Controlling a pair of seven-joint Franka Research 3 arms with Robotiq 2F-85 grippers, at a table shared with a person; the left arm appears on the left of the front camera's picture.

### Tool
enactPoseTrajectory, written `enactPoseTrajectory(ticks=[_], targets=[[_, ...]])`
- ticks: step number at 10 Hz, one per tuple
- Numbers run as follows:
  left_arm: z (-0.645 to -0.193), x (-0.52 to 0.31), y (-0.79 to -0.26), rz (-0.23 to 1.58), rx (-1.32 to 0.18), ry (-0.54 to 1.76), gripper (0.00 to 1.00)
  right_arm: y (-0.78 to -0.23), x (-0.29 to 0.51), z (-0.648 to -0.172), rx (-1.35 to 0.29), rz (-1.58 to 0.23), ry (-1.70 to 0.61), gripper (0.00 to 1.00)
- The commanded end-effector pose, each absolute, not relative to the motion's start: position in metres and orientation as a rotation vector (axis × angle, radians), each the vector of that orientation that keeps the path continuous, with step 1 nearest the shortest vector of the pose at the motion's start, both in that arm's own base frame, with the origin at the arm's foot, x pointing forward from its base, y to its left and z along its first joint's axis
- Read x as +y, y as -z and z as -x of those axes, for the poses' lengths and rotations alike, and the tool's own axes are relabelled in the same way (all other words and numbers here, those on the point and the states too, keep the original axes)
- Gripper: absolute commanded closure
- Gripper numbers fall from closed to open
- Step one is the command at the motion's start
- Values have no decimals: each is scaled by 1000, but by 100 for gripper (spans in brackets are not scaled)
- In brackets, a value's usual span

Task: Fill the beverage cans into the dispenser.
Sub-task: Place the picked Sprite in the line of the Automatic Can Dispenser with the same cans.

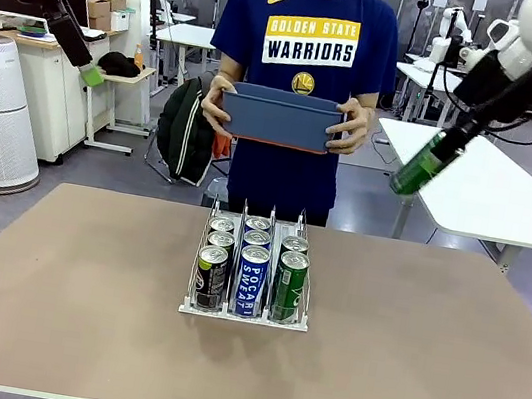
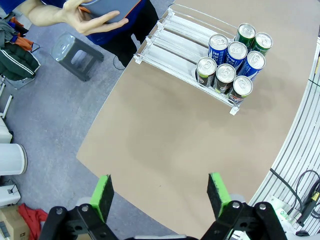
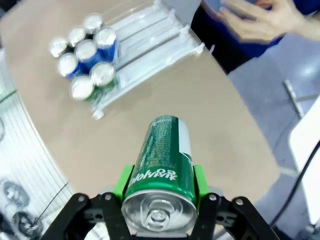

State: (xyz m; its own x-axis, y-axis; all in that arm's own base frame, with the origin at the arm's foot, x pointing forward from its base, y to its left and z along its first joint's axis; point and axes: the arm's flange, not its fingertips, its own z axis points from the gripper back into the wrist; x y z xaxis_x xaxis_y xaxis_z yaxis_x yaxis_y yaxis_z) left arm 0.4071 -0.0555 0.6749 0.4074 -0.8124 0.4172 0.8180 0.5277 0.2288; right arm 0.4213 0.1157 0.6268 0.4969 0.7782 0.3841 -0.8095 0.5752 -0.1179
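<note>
The dispenser (image 1: 244, 315) sits mid-table with several beverage cans (image 1: 250, 278) standing at its near end in three lanes. High above the table's right side, my right gripper (image 1: 436, 154) is shut on a green can (image 1: 409, 178), held tilted in the air. In the right wrist view the green can (image 3: 162, 165) is clamped between the green pads, with the dispenser (image 3: 150, 42) and its cans (image 3: 84, 56) far below. My left gripper (image 1: 90, 74) is raised at the upper left. It stands open and holds nothing (image 2: 160, 196), looking down on the dispenser (image 2: 172, 37) and cans (image 2: 231, 56).
At the far side a person holds a blue-grey bin (image 1: 279, 119) in both hands at chest height. A grey stool (image 2: 75, 55) stands on the floor beside the person. A white table (image 1: 508, 203) is behind at the right.
</note>
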Motion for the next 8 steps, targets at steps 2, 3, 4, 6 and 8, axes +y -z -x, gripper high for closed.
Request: enactPoseTrajectory(ticks=[2, 3, 4, 6, 8], targets=[[-406, -53, -675, 12, -509, 1033, 0, -617, 123, -367, -179, 18, -1051, 42], [-406, -53, -675, 12, -509, 1033, 0, -608, 126, -349, -132, 34, -1105, 42], [-406, -53, -675, 12, -509, 1033, 0, -595, 129, -335, -106, 47, -1161, 42], [-406, -53, -675, 12, -509, 1033, 0, -555, 143, -314, -55, -11, -1310, 42], [-406, -53, -675, 12, -509, 1033, 0, -529, 155, -307, -87, -54, -1379, 42]])
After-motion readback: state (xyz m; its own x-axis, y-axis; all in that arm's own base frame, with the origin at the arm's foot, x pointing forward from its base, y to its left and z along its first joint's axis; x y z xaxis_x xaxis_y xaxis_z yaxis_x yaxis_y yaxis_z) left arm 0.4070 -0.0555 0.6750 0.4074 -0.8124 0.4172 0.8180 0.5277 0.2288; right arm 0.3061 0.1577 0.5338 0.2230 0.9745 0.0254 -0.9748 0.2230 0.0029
